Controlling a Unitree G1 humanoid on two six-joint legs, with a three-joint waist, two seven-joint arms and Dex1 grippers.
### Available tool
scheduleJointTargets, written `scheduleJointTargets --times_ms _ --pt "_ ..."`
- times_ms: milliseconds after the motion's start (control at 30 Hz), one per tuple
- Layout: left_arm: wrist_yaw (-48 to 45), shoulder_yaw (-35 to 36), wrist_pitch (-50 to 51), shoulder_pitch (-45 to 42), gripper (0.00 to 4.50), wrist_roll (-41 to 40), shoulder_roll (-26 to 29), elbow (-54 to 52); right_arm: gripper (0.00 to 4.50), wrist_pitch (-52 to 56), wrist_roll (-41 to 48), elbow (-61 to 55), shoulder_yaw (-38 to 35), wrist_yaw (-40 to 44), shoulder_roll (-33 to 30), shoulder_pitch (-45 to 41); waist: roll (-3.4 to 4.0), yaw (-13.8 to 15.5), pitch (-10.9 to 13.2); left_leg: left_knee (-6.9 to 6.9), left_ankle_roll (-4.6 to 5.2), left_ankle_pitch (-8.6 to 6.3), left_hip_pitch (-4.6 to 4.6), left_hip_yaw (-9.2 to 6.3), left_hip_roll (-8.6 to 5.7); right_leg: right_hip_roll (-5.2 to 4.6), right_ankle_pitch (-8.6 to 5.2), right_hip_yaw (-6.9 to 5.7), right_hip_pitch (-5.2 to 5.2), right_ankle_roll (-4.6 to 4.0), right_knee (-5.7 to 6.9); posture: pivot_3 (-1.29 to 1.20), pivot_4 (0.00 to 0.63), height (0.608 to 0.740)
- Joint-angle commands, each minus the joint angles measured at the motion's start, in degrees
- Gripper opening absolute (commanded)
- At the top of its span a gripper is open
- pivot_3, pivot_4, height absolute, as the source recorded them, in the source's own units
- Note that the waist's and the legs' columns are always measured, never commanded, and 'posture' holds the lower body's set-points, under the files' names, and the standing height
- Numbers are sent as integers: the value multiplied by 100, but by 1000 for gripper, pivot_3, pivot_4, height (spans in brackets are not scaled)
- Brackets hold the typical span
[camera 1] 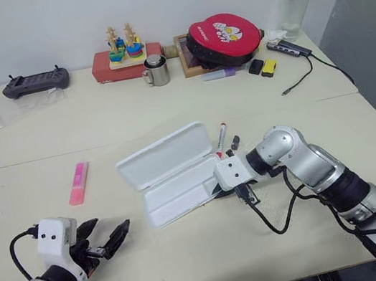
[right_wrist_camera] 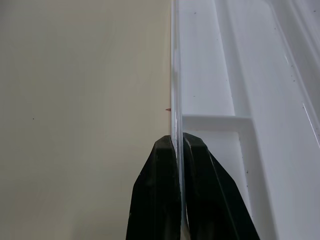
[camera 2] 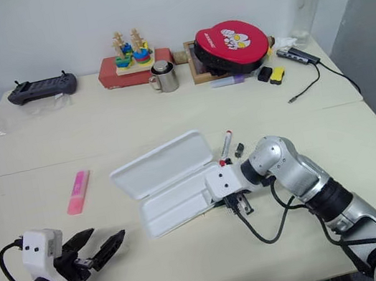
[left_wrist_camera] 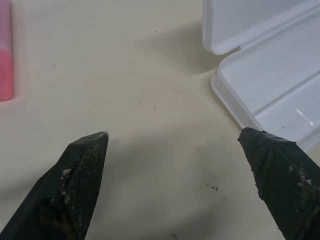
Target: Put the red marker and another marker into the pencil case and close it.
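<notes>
Nearest the front edge of the cream table (camera 1: 196, 270), the left gripper (camera 1: 107, 240) hovers with its two black, tapered fingers spread wide and nothing between them. Toward the table's middle lies the pencil case (camera 1: 172, 172), a smooth white plastic box with rounded corners, its hinged lid laid open and its divided tray bare. The right gripper (right_wrist_camera: 177, 145) has its jaws pinched shut on the thin rim of the tray at the case's right end. Just beyond that end lies the red marker (camera 1: 221, 140), a slim white barrel with a red cap; its printed label is too small to read. A small dark cap (camera 1: 235, 142) lies beside it. The pink highlighter (camera 1: 78, 182), flat and chunky, rests well apart from the case, toward the table's left edge. Near the far edge sit a metal mug (camera 1: 156, 71) and a red round pouch (camera 1: 224, 38) with white cartoon print, its lettering illegible.
</notes>
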Motion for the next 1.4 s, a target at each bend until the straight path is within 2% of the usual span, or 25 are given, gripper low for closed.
scheduleJointTargets --times_ms 33,333,567,733,833,1033,1100,1400 --pt "-70 106 -31 24 4500 1 93 -66 56 205 94 -433 -62 -66 -256 159 0 4 0 0 0 0 -1 1 0 -1 1 1 0 2 -2 0 150 740" --pt "-131 178 4 1 4500 -4 200 1 56 653 439 -1120 -173 -8 -919 607 -1 8 0 0 1 0 -2 1 -1 -2 2 -1 1 3 -3 0 150 740" --pt "-165 183 13 -93 4500 9 283 83 56 648 588 -1317 -32 -48 -1046 669 -1 2 -1 0 1 0 3 1 1 -1 2 -2 5 4 -3 0 150 740" --pt "-180 221 30 -95 4500 -25 313 80 1063 688 655 -1319 18 -97 -1041 653 -2 5 -1 1 1 0 1 2 0 -1 1 -1 5 4 -6 0 150 740" --pt "-192 241 46 -74 4500 -32 343 69 1898 801 715 -1227 -63 -259 -912 565 -2 4 -1 0 1 0 2 1 1 -1 1 -2 5 4 -5 0 150 740" --pt "-271 260 55 -67 4500 -25 440 114 3398 1464 1464 -1467 -460 -55 -871 370 -2 6 -1 1 1 0 2 1 0 -1 2 -2 6 4 -5 0 150 740" --pt "-322 281 47 -54 4500 -31 483 147 3650 1698 1760 -1585 -609 2 -905 291 -2 7 -1 1 1 0 1 0 0 -1 2 -2 6 4 -5 0 150 740" --pt "-438 447 167 -108 4500 -109 647 274 3650 2239 2516 -1873 -1070 -128 -1188 128 -2 7 -1 0 2 -1 1 -1 0 -1 1 -4 6 4 -7 0 150 740"
